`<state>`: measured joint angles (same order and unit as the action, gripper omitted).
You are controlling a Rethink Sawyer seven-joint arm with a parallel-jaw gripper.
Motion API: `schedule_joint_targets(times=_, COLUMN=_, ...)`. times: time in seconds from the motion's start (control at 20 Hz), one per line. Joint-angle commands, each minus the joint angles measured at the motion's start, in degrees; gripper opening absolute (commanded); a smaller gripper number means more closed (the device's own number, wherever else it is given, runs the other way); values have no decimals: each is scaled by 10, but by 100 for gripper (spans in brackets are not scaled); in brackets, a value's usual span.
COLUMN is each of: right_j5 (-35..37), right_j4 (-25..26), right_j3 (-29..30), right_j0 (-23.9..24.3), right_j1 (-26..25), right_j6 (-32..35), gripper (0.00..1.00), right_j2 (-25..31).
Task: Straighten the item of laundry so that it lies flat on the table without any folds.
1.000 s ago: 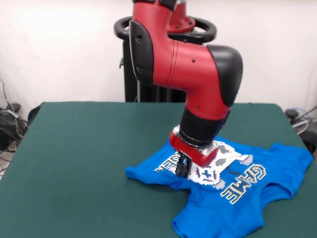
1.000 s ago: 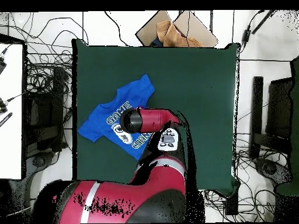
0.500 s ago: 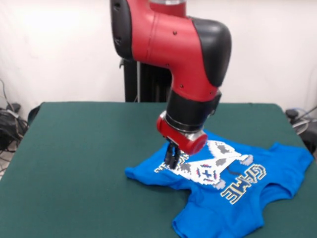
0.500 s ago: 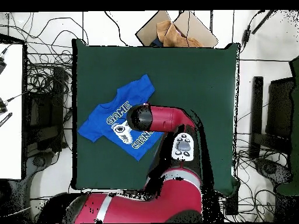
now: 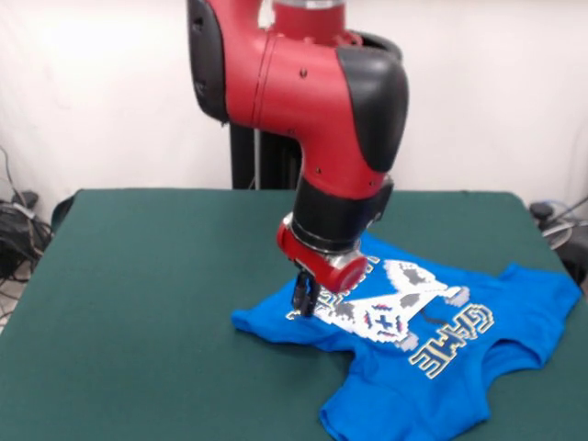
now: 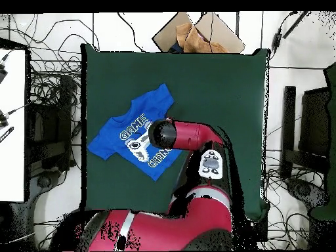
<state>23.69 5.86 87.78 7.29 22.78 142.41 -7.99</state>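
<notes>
- Over on the table [image 5: 138,303], toward the right-front in the front view, the blue T-shirt [image 5: 459,367] lies print side up, kinda rumpled.
- Gripper [image 5: 304,296] sits right above the shirt's left edge; it's pinched closed.

I read the T-shirt [image 5: 441,367] as bright blue; its print is white pixel blocks with dark specks, plus cream-outlined "GAME" lettering. Table [image 5: 156,276] under the shirt: dark green felt. Arm [image 5: 303,83] above the shirt: red with black joints.
</notes>
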Motion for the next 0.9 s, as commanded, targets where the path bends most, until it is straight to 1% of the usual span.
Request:
schedule_joint_targets(times=0.05, right_j5=-57, right_j4=-2, right_j3=4, right_j0=-10, right_j1=-84, right_j6=75, gripper=0, right_j2=6)
schedule_joint_targets(times=0.3, right_j5=-63, right_j4=-6, right_j3=-8, right_j0=-30, right_j1=-108, right_j6=85, gripper=0, right_j2=-23)
schedule_joint_targets(times=0.5, right_j5=-65, right_j4=-10, right_j3=-2, right_j0=-37, right_j1=-112, right_j6=84, gripper=0, right_j2=-33)
schedule_joint_targets(times=0.65, right_j5=-51, right_j4=-16, right_j3=-7, right_j0=-48, right_j1=-111, right_j6=89, gripper=0, right_j2=-48)
schedule_joint_targets(times=0.8, right_j5=-34, right_j4=-24, right_j3=-20, right_j0=-86, right_j1=-121, right_j6=114, gripper=0, right_j2=-93)
schedule_joint_targets(times=0.9, right_j5=-20, right_j4=-26, right_j3=-41, right_j0=-121, right_j1=-141, right_j6=137, gripper=0, right_j2=-147)
